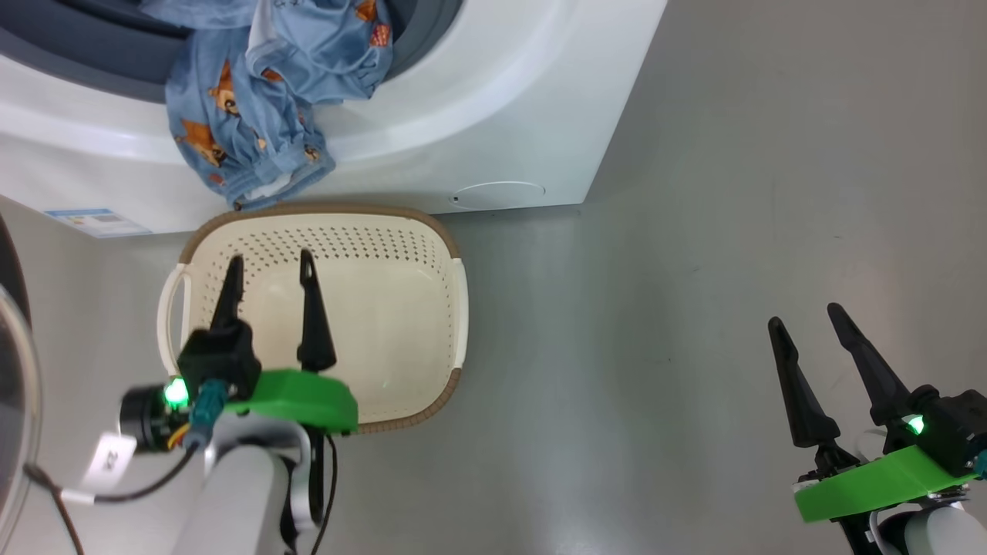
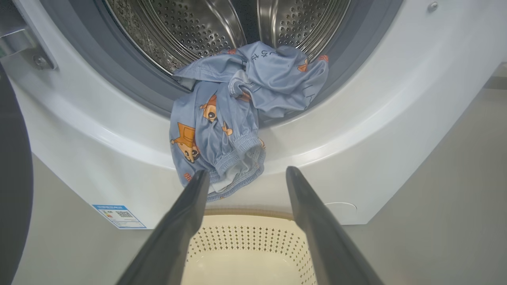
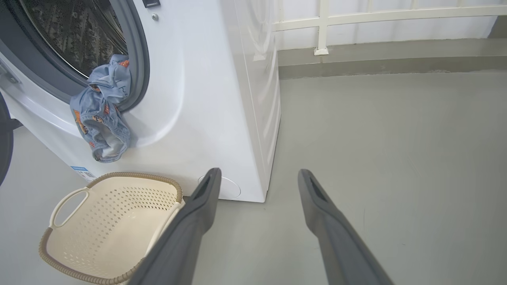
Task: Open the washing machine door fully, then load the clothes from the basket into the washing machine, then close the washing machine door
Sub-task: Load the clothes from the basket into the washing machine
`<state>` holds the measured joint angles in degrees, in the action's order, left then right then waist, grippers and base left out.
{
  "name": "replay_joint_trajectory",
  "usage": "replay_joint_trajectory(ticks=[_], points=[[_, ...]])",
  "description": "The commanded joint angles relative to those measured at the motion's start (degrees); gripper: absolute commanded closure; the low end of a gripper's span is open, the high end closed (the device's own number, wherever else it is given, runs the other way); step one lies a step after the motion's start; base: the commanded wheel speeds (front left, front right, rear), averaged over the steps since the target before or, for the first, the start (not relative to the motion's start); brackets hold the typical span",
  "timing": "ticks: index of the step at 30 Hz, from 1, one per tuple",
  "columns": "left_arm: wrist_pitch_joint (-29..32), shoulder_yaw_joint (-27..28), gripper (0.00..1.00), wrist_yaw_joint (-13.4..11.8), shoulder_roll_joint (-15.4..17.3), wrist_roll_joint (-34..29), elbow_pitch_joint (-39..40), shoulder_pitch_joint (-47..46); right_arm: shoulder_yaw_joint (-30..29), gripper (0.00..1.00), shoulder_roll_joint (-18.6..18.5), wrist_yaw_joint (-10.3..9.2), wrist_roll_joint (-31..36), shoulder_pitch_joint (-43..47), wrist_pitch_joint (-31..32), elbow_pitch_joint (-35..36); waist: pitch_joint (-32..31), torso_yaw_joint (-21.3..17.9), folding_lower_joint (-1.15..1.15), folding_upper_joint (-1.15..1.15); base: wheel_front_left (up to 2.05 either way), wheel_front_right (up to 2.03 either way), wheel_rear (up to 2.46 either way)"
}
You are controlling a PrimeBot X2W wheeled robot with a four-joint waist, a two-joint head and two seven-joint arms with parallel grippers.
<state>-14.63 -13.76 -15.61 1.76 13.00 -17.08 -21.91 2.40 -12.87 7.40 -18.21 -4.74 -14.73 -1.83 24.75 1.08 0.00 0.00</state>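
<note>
A small blue-and-white label sticker (image 2: 119, 216) sits low on the white front of the washing machine (image 2: 356, 138), near its lower left corner. In the left wrist view it shows a blue header band with a line of white print. Below that are a square code pattern like a QR code and small coloured marks, all too small to read. The light blue clothes (image 2: 237, 111) carry a few dark printed characters on their upper folds, creased and not legible. A white tag (image 1: 108, 460), at the lower left of the head view, bears a short dark mark, possibly two digits, too blurred to be sure.
</note>
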Motion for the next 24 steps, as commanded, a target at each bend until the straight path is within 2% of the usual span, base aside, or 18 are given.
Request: replay_joint_trajectory(ticks=[1,11,24], points=[[-0.37,1.82,0.00,-0.69,1.13,0.61,1.97,1.57,1.06,0.00,-0.99,0.09,0.36,0.04,-0.27,1.55,0.04,0.18,0.00,0.00,0.00,0.00,0.00],[-0.37,2.17,0.00,-2.58,1.12,2.23,7.08,8.77,0.60,0.00,-1.86,0.09,0.62,0.35,-0.27,2.15,-0.24,1.12,0.00,0.00,0.00,0.00,0.00],[-0.37,2.74,0.00,-3.24,1.13,2.82,10.81,13.87,0.23,0.00,-1.88,0.09,0.70,0.76,-0.27,2.62,-0.44,1.38,0.00,0.00,0.00,0.00,0.00]])
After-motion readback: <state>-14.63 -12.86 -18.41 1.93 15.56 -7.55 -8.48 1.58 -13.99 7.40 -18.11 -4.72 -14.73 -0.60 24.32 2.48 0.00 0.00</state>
